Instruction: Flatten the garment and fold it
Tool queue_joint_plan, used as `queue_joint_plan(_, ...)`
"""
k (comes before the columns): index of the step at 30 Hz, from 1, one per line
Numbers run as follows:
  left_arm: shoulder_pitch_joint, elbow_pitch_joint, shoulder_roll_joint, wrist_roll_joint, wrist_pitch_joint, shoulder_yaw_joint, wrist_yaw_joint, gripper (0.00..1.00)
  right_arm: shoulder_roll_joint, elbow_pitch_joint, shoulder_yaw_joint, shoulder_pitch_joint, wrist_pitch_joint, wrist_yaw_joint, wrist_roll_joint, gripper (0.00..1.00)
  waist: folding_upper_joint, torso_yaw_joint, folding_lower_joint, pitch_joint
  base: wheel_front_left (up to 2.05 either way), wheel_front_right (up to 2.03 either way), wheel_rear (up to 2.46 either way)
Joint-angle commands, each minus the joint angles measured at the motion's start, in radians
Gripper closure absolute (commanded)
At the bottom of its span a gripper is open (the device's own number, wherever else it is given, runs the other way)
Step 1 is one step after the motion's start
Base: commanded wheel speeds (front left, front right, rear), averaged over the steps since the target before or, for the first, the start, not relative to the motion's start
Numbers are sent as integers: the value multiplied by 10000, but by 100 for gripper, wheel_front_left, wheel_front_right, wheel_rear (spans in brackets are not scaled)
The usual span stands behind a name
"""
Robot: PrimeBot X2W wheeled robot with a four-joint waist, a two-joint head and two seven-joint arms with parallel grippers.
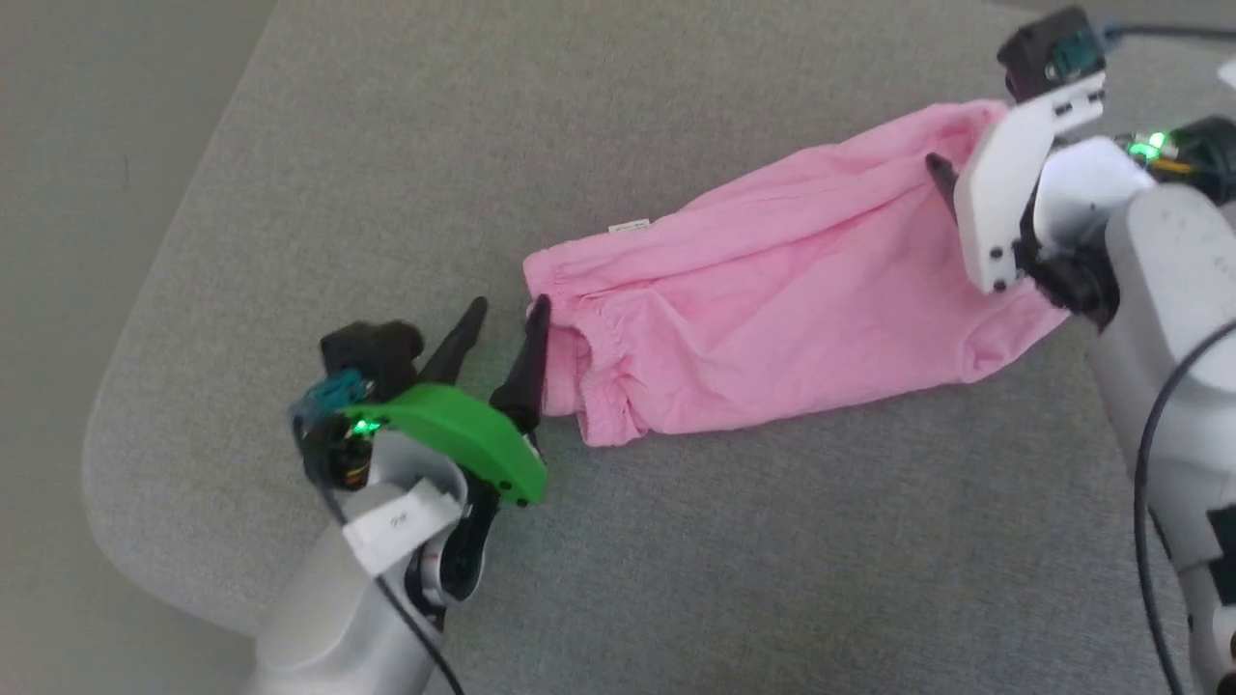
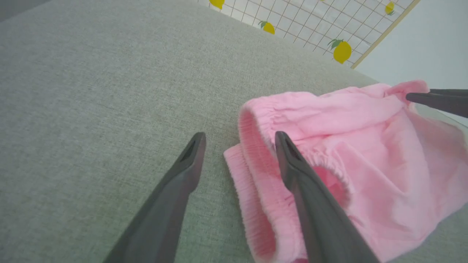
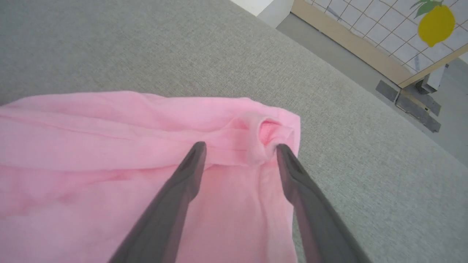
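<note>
The garment (image 1: 772, 299) is laid lengthwise across the middle of the grey surface (image 1: 386, 145), well in from its left edge and its rounded near-left corner. The cloth is creased and bunched, not flat. The gathered waistband (image 2: 256, 175) is turned toward the left hand (image 1: 509, 304), and a small white label (image 1: 630, 226) is seen on the far edge near that end. The left hand is spread wide and nothing is gripped. One finger (image 2: 310, 204) is positioned over the waistband and its partner over bare surface just beside it. The right hand (image 3: 239, 148) is likewise spread wide above the opposite, leg end of the garment, and no cloth is clamped between its fingers.
</note>
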Motion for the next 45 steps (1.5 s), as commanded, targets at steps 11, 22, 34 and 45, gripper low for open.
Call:
queue_joint_plan(11,1386,-1366,131,1715,-1696,1110,410,0,334,-1659,-1293,2565,-2996,-15,604,0,0,-500,-1,-1717,0,0,0)
queue_joint_plan(22,2046,-2503,-821,4376,-1704,2767,-1058,0,1537,-1635,-3314,3075,-4163,-15,230,0,0,-706,-1,-1585,0,0,0)
queue_joint_plan(34,2116,-2473,-1151,5010,-1705,2903,-1630,0,2070,909,-5153,1524,-1858,-15,-1427,0,0,-422,-1,-1059,0,0,0)
queue_joint_plan(45,2024,-2432,-1251,4845,-1705,2730,-1654,0,2123,1814,-5704,398,552,-15,-3564,0,0,-164,-1,-633,0,0,0)
